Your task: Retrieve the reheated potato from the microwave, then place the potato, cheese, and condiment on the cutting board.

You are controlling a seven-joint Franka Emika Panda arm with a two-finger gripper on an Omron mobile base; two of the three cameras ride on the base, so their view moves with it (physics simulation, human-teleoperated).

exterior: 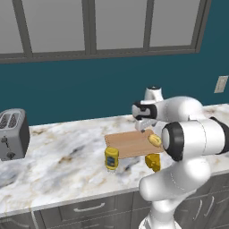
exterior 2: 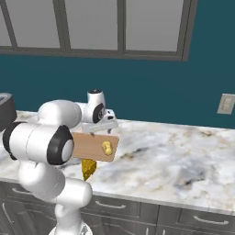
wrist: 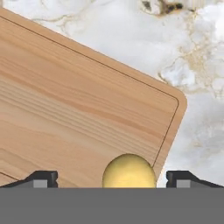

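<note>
Hovering wide open and empty, the claw (wrist: 112, 177) is above the potato (wrist: 129, 170), which lies below its tips on the cutting board (wrist: 65, 118); a straight lift should clear it undisturbed.

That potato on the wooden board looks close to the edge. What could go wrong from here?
The potato is round and lies near the cutting board's corner, so it might roll onto the counter. The open gripper is already above it and should not nudge it when lifting. The cheese and condiment stand close by the board, tight for the arm.
</note>
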